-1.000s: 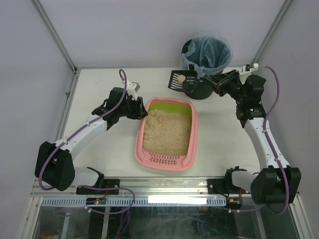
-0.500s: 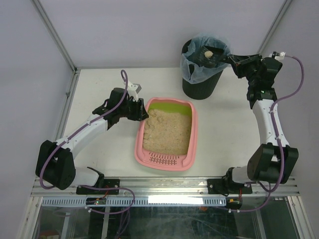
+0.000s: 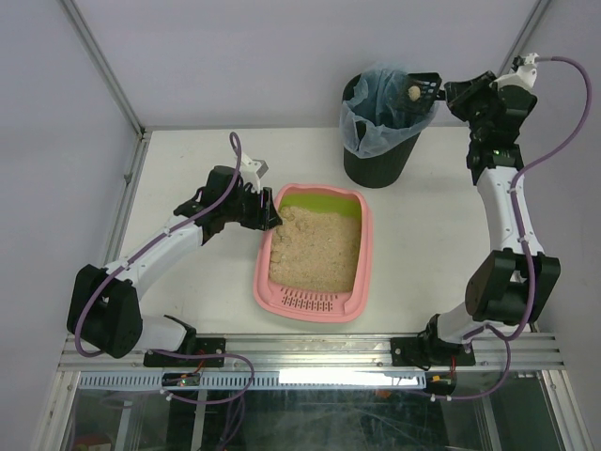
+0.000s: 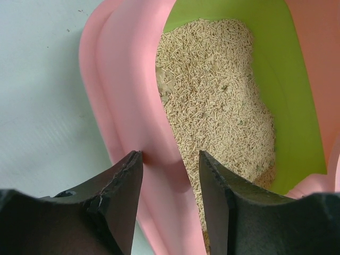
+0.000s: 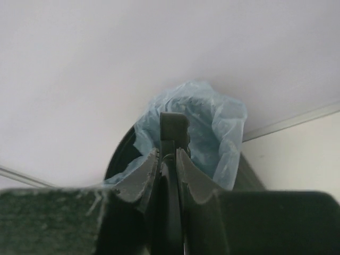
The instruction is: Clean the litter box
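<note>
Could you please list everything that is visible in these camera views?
litter box: one, pink with a lime-green far end, table centre.
litter: one bed, beige, inside the box.
bin: one, black with a bluish bag, far right of the table.
scoop: one, black, over the bin.
clump: one, pale, on the scoop.
table: one, white.
left gripper: black, fingers either side of the box's left rim.
right gripper: black, shut on the scoop's handle.

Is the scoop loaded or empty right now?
Loaded: a tan clump lies on the black scoop, which the right end effector holds above the bagged bin.
</note>
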Controlling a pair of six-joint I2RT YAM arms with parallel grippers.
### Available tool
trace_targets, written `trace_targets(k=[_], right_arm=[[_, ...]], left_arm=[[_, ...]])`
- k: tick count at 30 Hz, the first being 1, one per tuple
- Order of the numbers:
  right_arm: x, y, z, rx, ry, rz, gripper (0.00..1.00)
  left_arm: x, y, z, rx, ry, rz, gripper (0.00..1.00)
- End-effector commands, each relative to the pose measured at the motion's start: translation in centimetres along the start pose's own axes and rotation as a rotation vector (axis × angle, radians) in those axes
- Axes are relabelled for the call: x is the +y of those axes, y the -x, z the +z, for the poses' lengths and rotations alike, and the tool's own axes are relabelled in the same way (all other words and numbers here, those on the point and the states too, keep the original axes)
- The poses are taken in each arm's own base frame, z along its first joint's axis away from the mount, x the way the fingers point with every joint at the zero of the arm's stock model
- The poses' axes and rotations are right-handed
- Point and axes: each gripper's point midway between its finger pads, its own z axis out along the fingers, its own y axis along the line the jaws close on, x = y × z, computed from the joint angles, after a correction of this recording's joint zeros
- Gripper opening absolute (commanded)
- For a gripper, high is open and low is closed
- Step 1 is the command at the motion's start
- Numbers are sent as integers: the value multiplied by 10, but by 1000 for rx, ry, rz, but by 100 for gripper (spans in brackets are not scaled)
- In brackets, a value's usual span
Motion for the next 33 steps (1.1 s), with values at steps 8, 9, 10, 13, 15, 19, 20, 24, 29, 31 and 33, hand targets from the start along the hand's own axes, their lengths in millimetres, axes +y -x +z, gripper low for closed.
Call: trace_targets(k=[8,9,10,13,15,19,20,24,29,31,33], right_arm=[[74,39,-7,-279,193,-713,0],[78,41,-10,-303,196,-728,0],[81,42,-13,-319,198,-738,0],[87,50,-21,-354,177,-751,0],[95,57,-33,-376,176,-734,0],[125,68,-72,-395,257,-589,0],[131,65,-80,-372,287,-544,0],[154,35,-115,-245,422,-344,0],[157,-24,-145,-49,500,-168,0],[155,-49,-154,46,496,-132,0],[152,-77,-161,143,480,-111,0]], left_arm=[[-7,16,0,-24,-42,32,47],[-8,17,-1,-24,-42,33,47],[-7,16,0,-22,-41,33,47],[-5,17,0,-23,-30,25,46],[-5,18,1,-24,-25,22,45],[-3,18,0,-27,-18,21,44],[-3,18,0,-27,-15,18,43],[-1,20,-1,-37,0,19,43],[0,19,1,-31,4,15,42],[0,18,2,-26,2,13,42],[0,17,3,-22,2,14,42]])
